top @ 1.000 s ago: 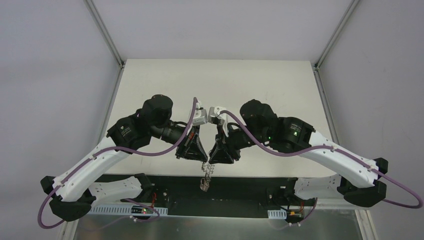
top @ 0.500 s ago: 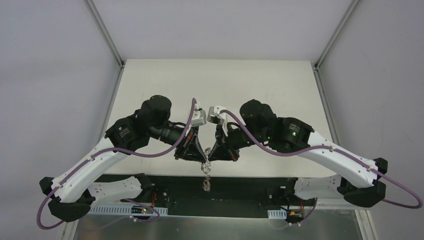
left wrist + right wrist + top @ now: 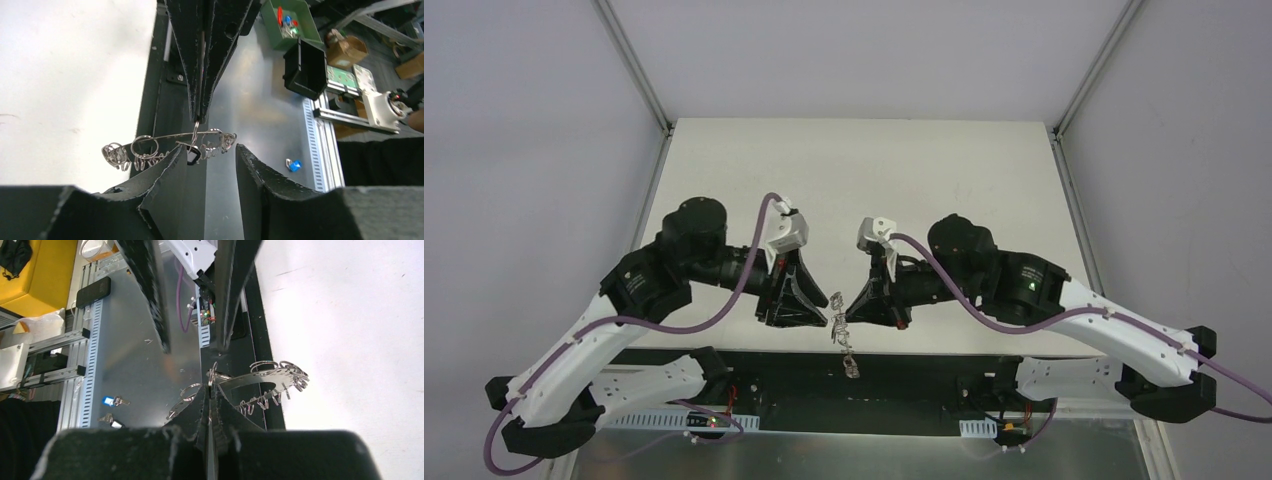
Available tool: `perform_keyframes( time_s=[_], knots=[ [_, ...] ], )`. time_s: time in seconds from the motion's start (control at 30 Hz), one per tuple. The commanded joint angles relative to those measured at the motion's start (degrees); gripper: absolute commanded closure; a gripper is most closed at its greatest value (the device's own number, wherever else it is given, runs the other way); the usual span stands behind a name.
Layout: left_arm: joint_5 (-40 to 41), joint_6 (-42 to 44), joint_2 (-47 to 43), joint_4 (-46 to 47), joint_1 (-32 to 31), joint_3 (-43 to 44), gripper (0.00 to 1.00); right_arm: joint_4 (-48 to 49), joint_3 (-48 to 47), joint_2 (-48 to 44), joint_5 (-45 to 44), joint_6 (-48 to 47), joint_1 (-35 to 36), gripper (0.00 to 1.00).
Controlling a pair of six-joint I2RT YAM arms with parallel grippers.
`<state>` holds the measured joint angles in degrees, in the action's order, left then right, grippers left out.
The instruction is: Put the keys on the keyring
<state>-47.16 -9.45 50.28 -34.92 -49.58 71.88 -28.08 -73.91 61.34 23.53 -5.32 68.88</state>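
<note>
Right gripper (image 3: 210, 390) pinches the keyring (image 3: 270, 376) at its rim; left gripper (image 3: 210, 150) stands spread, empty. Light, stiff, probably slippery metal — take the flat band, not the loops.

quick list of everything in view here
table: one, white, centre of the top view
keyring: one, silvery, wire-looped rim, hanging by the table's near edge
key: one, tiny, dark, among the keyring's loops
blue-tagged key: one, on the grey metal panel past the table edge
green bin: one, in the background clutter
left gripper: one, black, open, beside the keyring
right gripper: one, black, shut on the keyring
</note>
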Motion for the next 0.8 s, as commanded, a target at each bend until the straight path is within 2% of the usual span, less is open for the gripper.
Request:
perform_keyframes(
  time_s=[0.0, 0.23, 0.53, 0.67, 0.77],
  knots=[
    [3.9, -2.2, -4.2, 5.8, -0.4, 0.6, 0.59, 6.2, 0.2, -3.9, -4.7, -2.1, 2.1, 1.0],
    [3.4, -3.9, -5.0, 10.8, -0.4, -3.5, 0.59, 8.0, 0.6, -5.9, -9.0, -5.9, 5.3, 1.0],
    [0.8, -4.4, -4.1, 16.0, -0.4, -5.8, 0.6, 8.8, 0.4, -6.8, -8.9, -7.8, 6.6, 1.0],
    [-1.9, -4.5, -3.6, 17.1, -0.3, -5.9, 0.74, 8.9, 0.6, -7.2, -9.2, -8.0, 6.9, 1.0],
    [-3.3, -4.6, -3.2, 17.6, -0.4, -5.9, 0.8, 9.2, 0.7, -7.8, -10.2, -7.8, 7.2, 1.0]
  ],
)
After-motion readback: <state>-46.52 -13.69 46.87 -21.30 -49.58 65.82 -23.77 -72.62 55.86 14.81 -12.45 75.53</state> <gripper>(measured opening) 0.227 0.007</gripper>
